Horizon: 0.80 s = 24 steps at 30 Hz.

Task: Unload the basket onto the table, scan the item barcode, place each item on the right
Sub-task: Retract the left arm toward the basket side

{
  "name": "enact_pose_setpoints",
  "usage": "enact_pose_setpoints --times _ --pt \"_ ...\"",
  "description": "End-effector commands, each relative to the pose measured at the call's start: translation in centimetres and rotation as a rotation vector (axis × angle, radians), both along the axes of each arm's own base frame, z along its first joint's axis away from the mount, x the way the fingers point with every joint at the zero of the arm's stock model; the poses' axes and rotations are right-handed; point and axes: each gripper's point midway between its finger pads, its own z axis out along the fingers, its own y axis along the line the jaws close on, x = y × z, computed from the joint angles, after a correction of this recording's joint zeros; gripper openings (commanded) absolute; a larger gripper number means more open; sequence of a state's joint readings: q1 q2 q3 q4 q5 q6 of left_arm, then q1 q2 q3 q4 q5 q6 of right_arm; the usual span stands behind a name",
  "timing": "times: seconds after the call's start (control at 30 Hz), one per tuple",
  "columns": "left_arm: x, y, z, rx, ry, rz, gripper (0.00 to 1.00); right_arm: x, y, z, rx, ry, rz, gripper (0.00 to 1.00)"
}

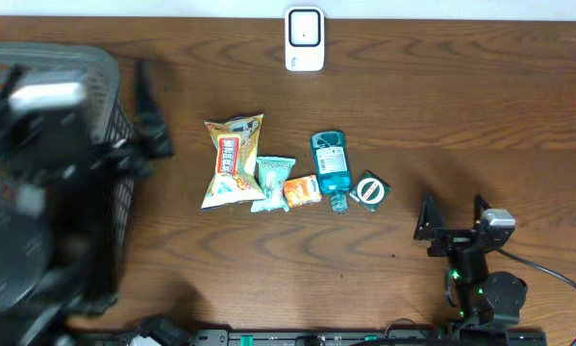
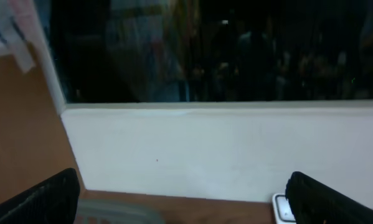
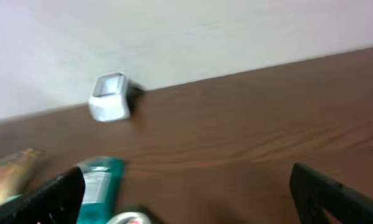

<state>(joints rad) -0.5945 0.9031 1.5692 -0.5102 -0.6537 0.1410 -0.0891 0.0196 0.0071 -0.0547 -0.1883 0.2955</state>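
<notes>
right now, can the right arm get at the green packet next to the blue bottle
Probably yes. The right arm, jaws open, sits near the green packet with only bare table between them. The blue bottle lies on the packet's other side, out of the way.

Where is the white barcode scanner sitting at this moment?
Overhead, the white scanner stands at the far edge of the table, mid-width, apart from and beyond the snack bag and blue bottle.

Wood-grain table (image 1: 461, 106) matt brown; snack bag (image 1: 234, 160) glossy foil; scanner (image 1: 305, 38) smooth white plastic; basket (image 1: 95, 77) dark mesh.
</notes>
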Motion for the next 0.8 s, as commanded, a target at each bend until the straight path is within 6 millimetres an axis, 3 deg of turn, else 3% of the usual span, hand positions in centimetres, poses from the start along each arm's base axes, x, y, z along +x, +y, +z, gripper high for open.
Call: enact_pose_setpoints --times 0.0,0.1,0.2,0.3,0.47,0.53,0.63,0.77 --pt "-2.4 1.2 -0.1 -0.095 -0.041 -0.071 0.98 -0.7 3.6 0.2 0.333 0.059 0.192 0.99" --pt "-4.9 3.2 -0.5 -0.229 -0.077 -0.066 0.98 -2.0 6.6 0.3 0.466 0.127 0.369 0.99" --pt "-6.9 4.6 -0.4 -0.338 -0.12 -0.042 0.98 -2.8 7.9 0.5 0.504 0.153 0.451 0.99" --pt "-8.5 5.2 0.8 -0.399 -0.188 -0.042 0.98 -3.0 8.3 0.7 0.572 0.179 0.472 0.99" --pt "-8.8 5.1 1.1 -0.659 -0.226 -0.083 0.98 -3.1 8.3 0.3 0.505 0.172 0.475 0.95" --pt "-8.8 4.6 0.6 -0.67 -0.199 -0.111 0.98 -3.2 8.5 0.1 0.464 0.165 0.492 0.93" --pt "-9.6 4.1 0.7 -0.668 -0.205 -0.154 0.98 -3.0 8.4 -0.4 0.474 0.191 0.485 0.99" --pt "-11.2 4.0 -0.5 -0.668 -0.22 -0.184 0.98 -2.7 8.4 -2.4 0.448 0.269 0.473 0.99"
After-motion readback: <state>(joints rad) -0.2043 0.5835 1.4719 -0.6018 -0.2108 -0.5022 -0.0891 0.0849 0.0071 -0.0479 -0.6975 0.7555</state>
